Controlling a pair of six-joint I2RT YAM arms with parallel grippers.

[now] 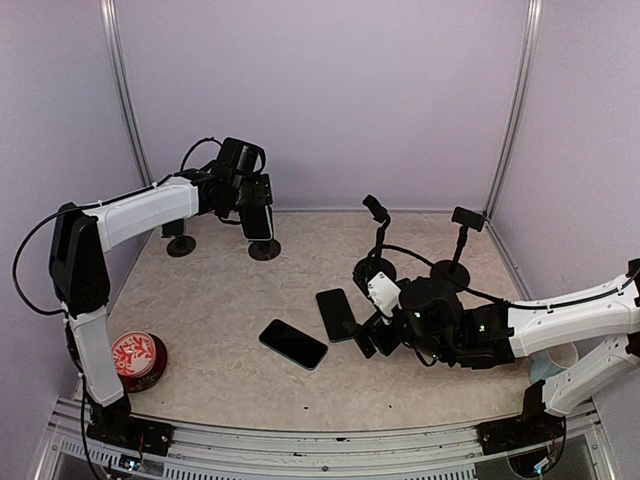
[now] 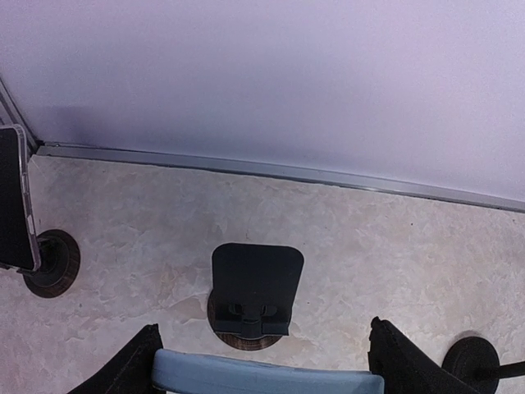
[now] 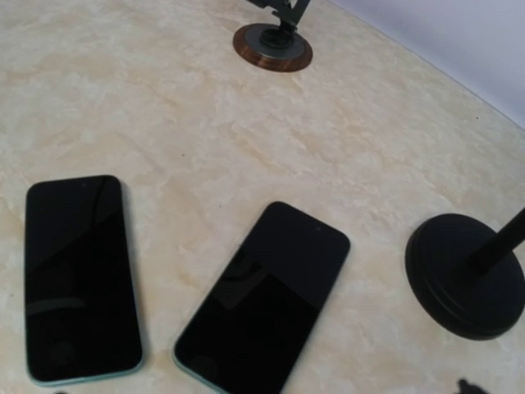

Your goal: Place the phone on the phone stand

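Left gripper (image 2: pixel 262 368): the fingers (image 2: pixel 123 373) are closed on the ends of a blue-edged phone (image 2: pixel 267 382). It is held just short of the empty phone stand (image 2: pixel 257 287), and the two are apart. To the left, a clear-cased phone (image 2: pixel 12 197) stands upright on a second stand (image 2: pixel 53 264).

Right gripper (image 1: pixel 362 335): jaws spread wide, holding nothing. It sits low beside two phones lying flat with dark faces up, the left flat phone (image 3: pixel 78 275) and the right flat phone (image 3: pixel 262 300). A black pole stand (image 3: pixel 463 275) is near them.

Surface: beige marbled table (image 1: pixel 220 300), with a red tin (image 1: pixel 137 357) at the near left.

Room: plain lilac walls.

Arms: the left arm reaches toward the back wall with its elbow raised. The right arm lies low, stretched inward from the right.
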